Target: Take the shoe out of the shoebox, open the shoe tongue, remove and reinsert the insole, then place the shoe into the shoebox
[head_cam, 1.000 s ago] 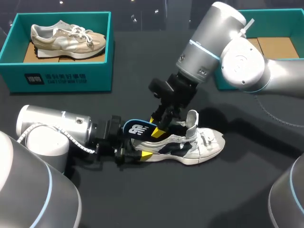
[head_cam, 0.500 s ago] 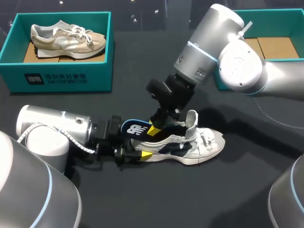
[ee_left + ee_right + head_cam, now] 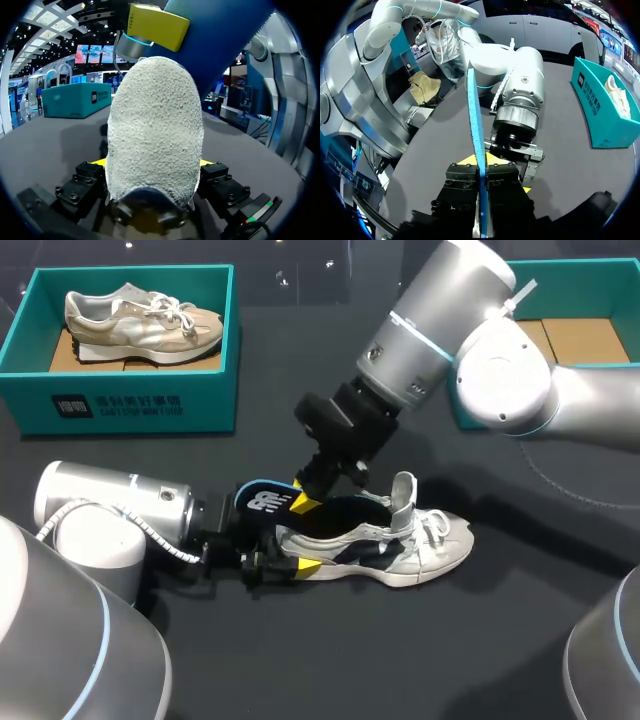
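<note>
**Insole tipped up over the heel, shoe pinned from behind**

Found the white shoe [image 3: 400, 545] out of its box, standing on its sole on the dark table [image 3: 300, 660], toe toward the right side, heel toward the left arm [image 3: 110, 505]. Found the left gripper [image 3: 285, 558] clamped on the heel from both sides. In the left wrist view, saw the pale, rough heel back filling the gap between the yellow fingertips [image 3: 99, 162].

Found the right gripper [image 3: 303, 498] reaching down over the collar, fingers pressed together on the blue insole [image 3: 262, 500]. In the right wrist view, saw that insole standing edge-on in the pinch, a thin blade rising ahead of the fingers toward the left arm.

Read the insole's long axis as running with the shoe's own, heel to toe, but tipped up at the heel end, above and slightly beyond the heel counter. Saw that its front end sat inside the shoe: running down into the opening beyond the right gripper. Noted the tongue [image 3: 404, 495] standing upright ahead of the dark opening.

Judged the removal step to be in hand. Judged the coming pull to call for travel up and back along that axis, over the heel and the left gripper, with a risk of brushing them.

Noted a teal shoebox [image 3: 215, 390] holding a beige shoe [image 3: 140, 318], and a second teal shoebox [image 3: 580, 268] behind the right arm, both well apart from the work.
</note>
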`<state>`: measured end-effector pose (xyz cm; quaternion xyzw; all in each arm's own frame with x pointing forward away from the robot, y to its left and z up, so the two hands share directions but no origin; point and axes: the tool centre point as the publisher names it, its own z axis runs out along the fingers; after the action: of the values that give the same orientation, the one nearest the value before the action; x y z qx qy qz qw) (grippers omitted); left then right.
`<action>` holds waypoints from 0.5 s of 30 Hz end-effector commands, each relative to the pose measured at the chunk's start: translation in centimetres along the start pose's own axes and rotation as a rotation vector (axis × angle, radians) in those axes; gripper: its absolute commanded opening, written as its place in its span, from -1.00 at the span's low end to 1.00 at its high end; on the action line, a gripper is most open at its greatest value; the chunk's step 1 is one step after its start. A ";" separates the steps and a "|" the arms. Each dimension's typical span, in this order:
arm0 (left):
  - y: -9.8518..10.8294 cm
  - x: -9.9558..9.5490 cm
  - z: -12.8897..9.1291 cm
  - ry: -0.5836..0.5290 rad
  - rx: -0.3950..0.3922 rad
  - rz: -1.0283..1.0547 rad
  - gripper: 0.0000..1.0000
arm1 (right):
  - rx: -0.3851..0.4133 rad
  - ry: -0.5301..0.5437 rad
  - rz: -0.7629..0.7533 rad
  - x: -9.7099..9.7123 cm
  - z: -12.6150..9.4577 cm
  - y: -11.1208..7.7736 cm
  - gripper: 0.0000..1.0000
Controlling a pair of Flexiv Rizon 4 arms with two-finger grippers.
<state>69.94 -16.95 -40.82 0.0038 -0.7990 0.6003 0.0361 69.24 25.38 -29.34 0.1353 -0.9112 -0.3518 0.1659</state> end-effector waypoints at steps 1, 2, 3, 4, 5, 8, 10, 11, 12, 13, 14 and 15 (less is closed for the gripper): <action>0.0 0.0 0.2 -0.001 -0.003 0.000 -1.00 | 0.005 -0.008 0.001 0.3 -0.1 0.1 -1.00; 0.0 0.0 0.2 -0.001 -0.003 0.000 -1.00 | 0.005 -0.008 0.001 0.3 -0.1 0.1 -1.00; 0.0 0.0 0.2 -0.001 -0.003 0.000 -1.00 | 0.005 -0.008 0.001 0.3 -0.1 0.1 -1.00; 0.0 0.0 0.2 -0.001 -0.003 0.000 -1.00 | 0.005 -0.008 0.001 0.3 -0.1 0.1 -1.00; 0.0 0.0 0.2 -0.001 -0.003 0.000 -1.00 | 0.005 -0.008 0.001 0.3 -0.1 0.1 -1.00; 0.0 0.0 0.2 -0.001 -0.003 0.000 -1.00 | 0.005 -0.008 0.001 0.3 -0.1 0.1 -1.00; 0.0 0.0 0.2 -0.001 -0.003 0.000 -1.00 | -0.007 -0.024 -0.014 0.3 -0.4 0.7 -1.00; 0.0 0.0 0.2 -0.001 -0.003 0.000 -1.00 | -0.027 -0.046 -0.030 0.5 -0.9 1.3 -1.00; 0.0 0.0 0.2 -0.001 -0.003 0.000 -1.00 | -0.044 -0.053 -0.044 0.9 -1.5 1.8 -1.00; 0.0 0.0 0.2 -0.001 -0.003 0.000 -1.00 | -0.049 -0.060 -0.044 1.3 -2.2 2.3 -1.00; 0.0 0.0 0.2 -0.001 -0.003 0.000 -1.00 | -0.071 -0.083 -0.054 1.8 -2.9 2.8 -1.00; 0.0 0.0 0.2 -0.001 -0.003 0.000 -1.00 | -0.100 -0.097 -0.079 2.4 -3.6 3.4 -1.00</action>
<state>69.94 -16.96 -40.81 0.0038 -0.7989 0.6003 0.0362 69.55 26.75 -26.12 0.1462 -0.8981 -0.3907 0.1396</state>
